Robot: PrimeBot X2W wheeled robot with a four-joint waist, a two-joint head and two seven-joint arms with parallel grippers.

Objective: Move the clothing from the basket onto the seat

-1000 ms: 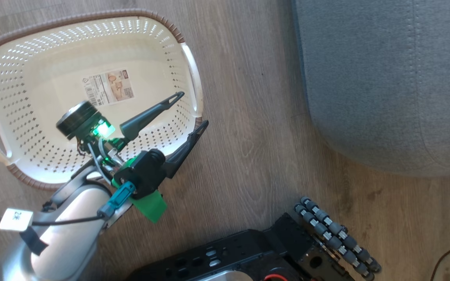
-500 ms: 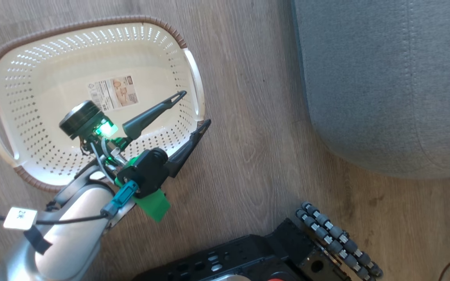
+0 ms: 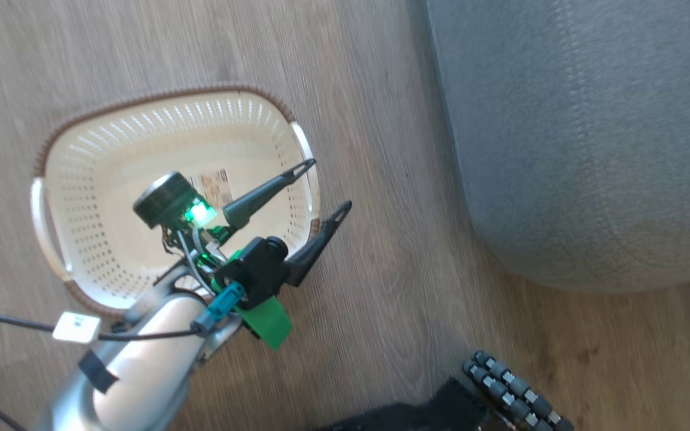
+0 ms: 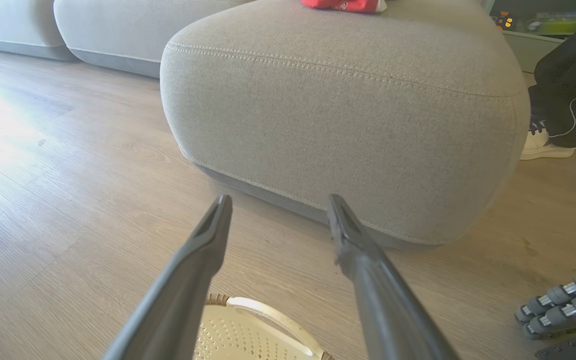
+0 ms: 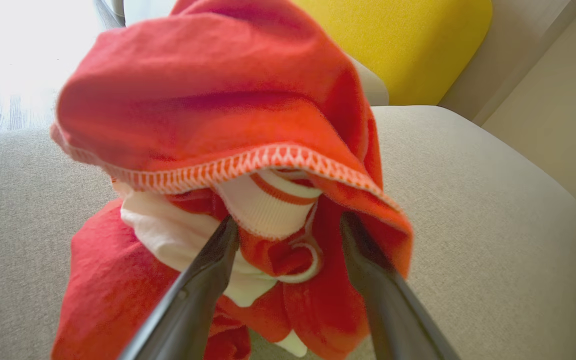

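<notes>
The clothing (image 5: 208,90) on the seat (image 3: 560,149) is soft red cloth with a white-stitched hem and ribbed white trim; the seat is matt grey woven upholstery with a line of double stitching. Beside the seat, the basket (image 3: 81,197) is smooth cream perforated plastic with a brown woven-look rim and a paper label (image 3: 218,187), on a wood-grain floor (image 3: 381,269) of low sheen. The left gripper (image 3: 329,183) has matt dark fingers (image 4: 188,280) and a glossy silver forearm (image 3: 135,371).
</notes>
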